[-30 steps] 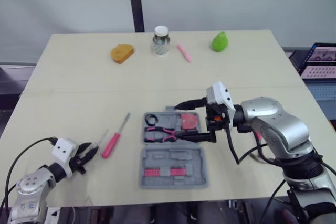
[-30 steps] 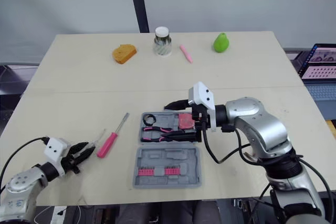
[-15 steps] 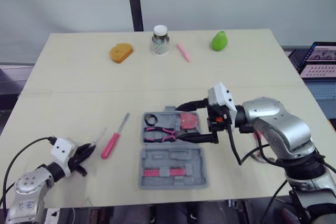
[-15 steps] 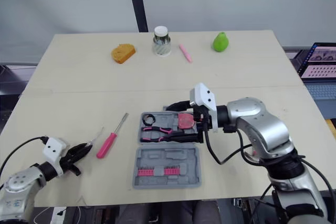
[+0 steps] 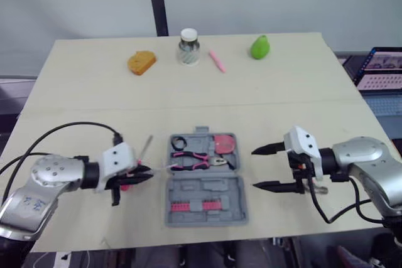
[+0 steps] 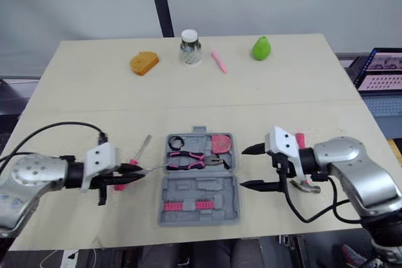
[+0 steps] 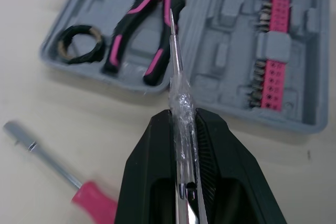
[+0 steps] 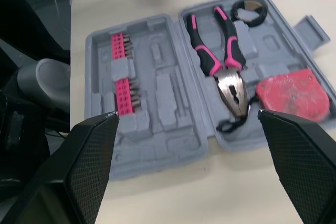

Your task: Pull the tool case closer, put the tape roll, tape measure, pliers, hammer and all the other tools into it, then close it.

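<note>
While my left gripper [image 7: 182, 124] pinches one clear screwdriver [image 7: 176, 66], my right gripper [image 5: 254, 169] gapes wide beside the tool case [image 5: 204, 187] (one pliers [image 5: 191, 158], one tape roll [image 5: 180, 143], one tape measure [image 5: 225, 144] inside).

You've got the tool case [image 6: 213, 187] near-centre on the tabletop [image 6: 188, 101]. In its far half: pliers [image 6: 188, 158], tape roll [image 6: 176, 143], tape measure [image 6: 220, 144]. Just left of it: screwdriver [image 6: 144, 145].

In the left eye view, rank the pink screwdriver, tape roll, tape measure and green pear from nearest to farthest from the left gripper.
1. pink screwdriver, beside the left gripper, which grips a clear screwdriver
2. tape roll, tool case's left end
3. tape measure, the case's right end
4. green pear, far back, right side
</note>
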Motion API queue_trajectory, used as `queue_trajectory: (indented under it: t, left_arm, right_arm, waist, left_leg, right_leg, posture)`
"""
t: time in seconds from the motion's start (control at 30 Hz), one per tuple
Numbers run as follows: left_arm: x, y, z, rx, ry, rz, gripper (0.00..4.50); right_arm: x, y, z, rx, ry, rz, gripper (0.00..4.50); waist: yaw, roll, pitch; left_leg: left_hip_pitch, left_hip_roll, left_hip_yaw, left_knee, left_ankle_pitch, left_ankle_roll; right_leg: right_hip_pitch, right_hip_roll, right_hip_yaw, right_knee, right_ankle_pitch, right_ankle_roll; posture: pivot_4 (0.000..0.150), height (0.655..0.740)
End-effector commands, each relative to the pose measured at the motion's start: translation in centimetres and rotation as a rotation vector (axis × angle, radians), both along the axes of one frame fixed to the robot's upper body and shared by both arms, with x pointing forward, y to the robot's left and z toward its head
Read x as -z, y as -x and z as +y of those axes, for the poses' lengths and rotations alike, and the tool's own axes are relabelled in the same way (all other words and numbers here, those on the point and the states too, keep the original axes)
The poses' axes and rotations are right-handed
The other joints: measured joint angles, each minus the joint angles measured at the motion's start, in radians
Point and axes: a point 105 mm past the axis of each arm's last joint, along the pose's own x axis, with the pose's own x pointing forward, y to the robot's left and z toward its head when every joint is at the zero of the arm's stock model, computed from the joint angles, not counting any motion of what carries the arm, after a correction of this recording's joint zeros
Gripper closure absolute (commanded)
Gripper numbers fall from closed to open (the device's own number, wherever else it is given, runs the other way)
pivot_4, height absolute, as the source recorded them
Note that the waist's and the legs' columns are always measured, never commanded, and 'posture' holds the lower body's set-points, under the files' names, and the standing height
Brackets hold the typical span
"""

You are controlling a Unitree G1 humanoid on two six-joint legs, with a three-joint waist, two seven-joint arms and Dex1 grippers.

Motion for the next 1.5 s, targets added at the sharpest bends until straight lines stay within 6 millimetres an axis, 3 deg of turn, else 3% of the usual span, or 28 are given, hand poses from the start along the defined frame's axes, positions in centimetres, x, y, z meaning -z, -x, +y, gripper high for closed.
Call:
queue_trajectory:
  t: [0.03, 0.3, 0.77, 1.2, 1.5]
  left_arm:
    - [-0.2, 0.3, -1.5, 0.078, -0.073, 0.043, 4.41]
    - [-0.2, -1.0, -5.0, 0.109, -0.112, 0.070, 4.41]
    - [0.3, -2.0, -8.6, 0.164, -0.181, 0.075, 4.41]
    - [1.4, -2.4, -9.8, 0.151, -0.232, 0.076, 4.41]
    - [1.1, -2.2, -10.8, 0.143, -0.230, 0.082, 4.41]
  right_arm:
    - [-1.4, 0.7, -0.1, -0.028, 0.011, -0.052, 0.00]
    - [-1.5, 1.3, -0.2, -0.018, 0.020, -0.040, 0.00]
    - [-1.6, 0.6, -1.1, 0.013, 0.034, -0.028, 0.00]
    - [-1.9, 0.5, -1.3, 0.033, 0.048, -0.034, 0.00]
    - [-1.8, 0.5, -1.1, 0.035, 0.044, -0.039, 0.00]
  waist:
    - [0.003, 0.000, 0.000]
    - [0.027, -0.001, 0.001]
    - [0.030, -0.002, 0.002]
    - [0.031, -0.003, 0.002]
    - [0.033, -0.003, 0.002]
  left_leg:
    - [0.000, 0.000, 0.000, 0.000, 0.000, 0.000]
    - [-0.001, -0.001, 0.001, 0.002, 0.000, 0.001]
    - [-0.002, -0.001, 0.000, 0.005, 0.000, 0.001]
    - [-0.003, -0.001, -0.001, 0.010, 0.000, 0.001]
    - [-0.005, -0.001, -0.003, 0.014, 0.000, 0.002]
  right_leg:
    - [0.000, 0.000, 0.000, 0.001, 0.000, 0.000]
    - [0.000, 0.001, 0.003, 0.000, 0.000, 0.000]
    - [0.000, 0.002, 0.004, 0.001, 0.000, 0.000]
    - [0.000, 0.002, 0.004, 0.003, 0.000, 0.000]
    - [0.000, 0.002, 0.005, 0.004, 0.000, 0.000]
  posture:
    - [0.150, 0.7400]
    - [0.150, 0.7400]
    - [0.150, 0.7400]
    - [0.150, 0.7400]
    - [0.150, 0.7400]
